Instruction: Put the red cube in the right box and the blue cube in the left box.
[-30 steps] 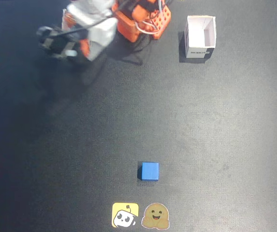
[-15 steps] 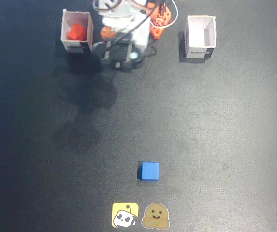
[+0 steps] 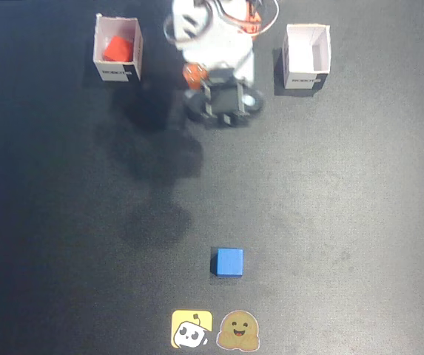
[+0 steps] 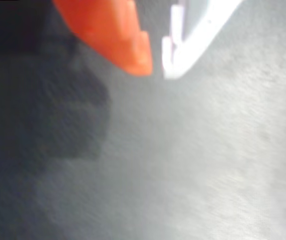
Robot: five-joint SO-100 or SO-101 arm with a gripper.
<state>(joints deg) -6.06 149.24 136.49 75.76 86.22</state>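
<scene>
In the fixed view the red cube (image 3: 118, 49) lies inside the white box (image 3: 133, 46) at the upper left. Its twin white box (image 3: 320, 52) at the upper right shows nothing inside. The blue cube (image 3: 230, 262) sits alone on the dark mat near the bottom middle. The arm (image 3: 223, 100) is folded at the top middle between the boxes, far from the blue cube. In the wrist view my gripper (image 4: 156, 70) points down at bare mat. Its orange finger (image 4: 128, 45) and white finger (image 4: 182, 55) stand almost together with nothing between them.
Two stickers, a yellow one (image 3: 192, 329) and a brown one (image 3: 239, 330), lie at the bottom edge just below the blue cube. The arm's shadow (image 3: 156, 155) falls on the dark mat (image 3: 345, 207) left of centre.
</scene>
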